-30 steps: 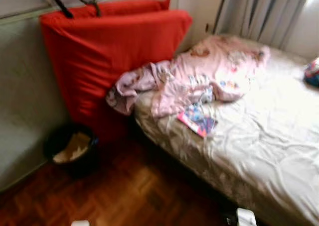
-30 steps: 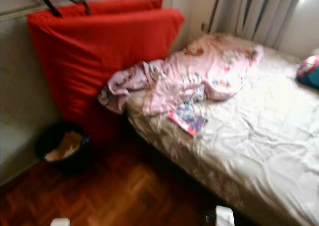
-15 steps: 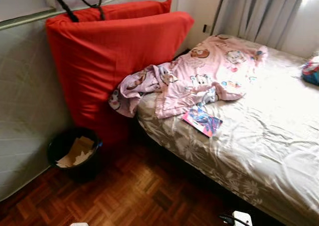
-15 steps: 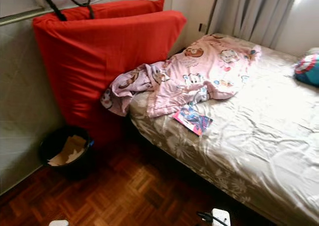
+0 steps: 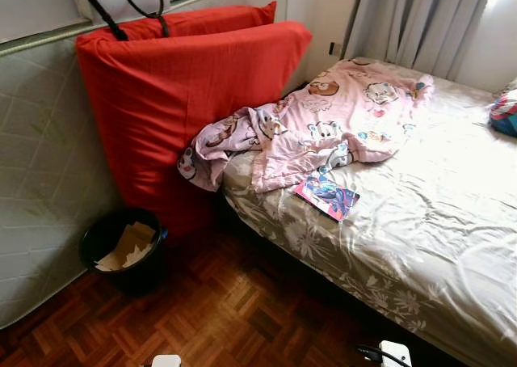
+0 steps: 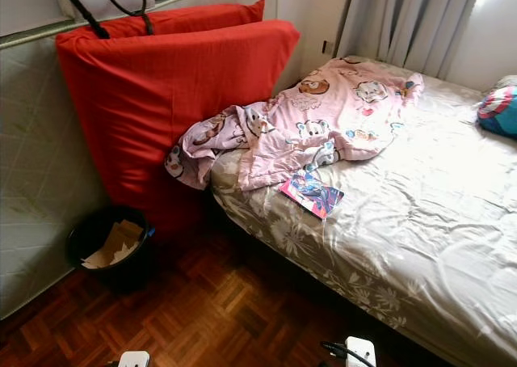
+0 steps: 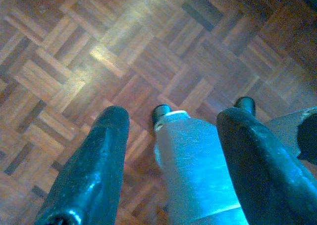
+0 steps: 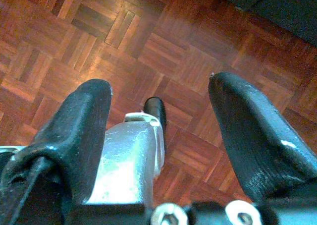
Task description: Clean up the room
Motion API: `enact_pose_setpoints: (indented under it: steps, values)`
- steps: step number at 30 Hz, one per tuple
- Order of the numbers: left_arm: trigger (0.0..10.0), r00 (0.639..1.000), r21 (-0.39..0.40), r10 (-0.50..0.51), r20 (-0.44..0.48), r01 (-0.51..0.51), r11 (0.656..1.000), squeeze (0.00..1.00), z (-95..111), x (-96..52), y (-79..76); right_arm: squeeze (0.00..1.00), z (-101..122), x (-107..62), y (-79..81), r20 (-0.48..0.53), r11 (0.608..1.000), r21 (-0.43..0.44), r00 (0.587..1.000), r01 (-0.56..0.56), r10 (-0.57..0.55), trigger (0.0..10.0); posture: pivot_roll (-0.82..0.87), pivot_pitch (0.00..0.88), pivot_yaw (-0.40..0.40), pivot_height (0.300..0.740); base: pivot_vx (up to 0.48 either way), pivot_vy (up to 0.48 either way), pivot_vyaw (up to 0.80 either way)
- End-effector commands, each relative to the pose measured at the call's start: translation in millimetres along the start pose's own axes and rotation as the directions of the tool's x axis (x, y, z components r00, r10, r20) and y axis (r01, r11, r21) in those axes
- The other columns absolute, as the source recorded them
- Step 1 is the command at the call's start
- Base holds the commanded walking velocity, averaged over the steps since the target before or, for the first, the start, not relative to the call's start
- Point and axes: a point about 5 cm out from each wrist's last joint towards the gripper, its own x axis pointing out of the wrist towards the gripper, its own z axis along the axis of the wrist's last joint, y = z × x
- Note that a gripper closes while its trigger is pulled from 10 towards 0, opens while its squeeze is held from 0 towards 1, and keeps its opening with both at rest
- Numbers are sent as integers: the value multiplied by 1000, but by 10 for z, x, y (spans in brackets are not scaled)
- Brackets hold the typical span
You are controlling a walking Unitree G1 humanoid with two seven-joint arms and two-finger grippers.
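Blanket: pink cartoon-print blanket (image 5: pixel 323 124) is crumpled at the bed's near corner, one end hung over the edge against the red mattress (image 5: pixel 178 100).
Booklet: colourful booklet (image 5: pixel 325 196) is laid on the bed (image 5: pixel 436 221) just beside the blanket.
Bin: black wastebasket (image 5: pixel 121 250) with paper inside is set on the parquet floor (image 5: pixel 226 310) below the red mattress.
Left gripper (image 7: pixel 173 136): fingers are held apart above the floor, nothing between them.
Right gripper (image 8: pixel 158 121): fingers are spread wide above the floor, nothing held.
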Motion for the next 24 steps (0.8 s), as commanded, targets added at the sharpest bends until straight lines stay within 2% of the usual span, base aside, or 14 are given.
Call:
enact_pose_setpoints:
  steps: [1, 8, 10, 12, 24]
  values:
    - [10000, 999, 11, -6, -37, 7, 1000, 0, -106, -13, -105, 0, -6, -2, -8, -3, 1000, -2, 1000, 3, -3, 10000, 8, 0, -3, 740, 262, 0, 0]
    - [10000, 999, 22, -19, -49, 20, 1000, 0, -131, 2, -359, 0, -9, -1, 0, -6, 1000, -10, 1000, -1, 1, 10000, 12, 0, -2, 740, 309, 0, 0]
    - [10000, 999, 13, 10, -50, -10, 1000, 0, -133, -24, -54, 0, -8, -1, 3, -5, 1000, -10, 1000, -2, 2, 10000, 12, 0, -1, 740, 309, 0, 0]
    - [10000, 998, 9, 28, -48, -28, 1000, 0, -127, -46, 103, 0, -7, 0, 6, -4, 1000, -9, 1000, -3, 3, 10000, 13, 0, -1, 740, 154, 0, 0]
    - [10000, 998, 5, 56, -41, -56, 998, 0, -100, -48, 167, 0, 13, 9, 33, 1, 1000, -5, 1000, -8, 8, 10000, 18, 0, 5, 740, 0, 0, 0]
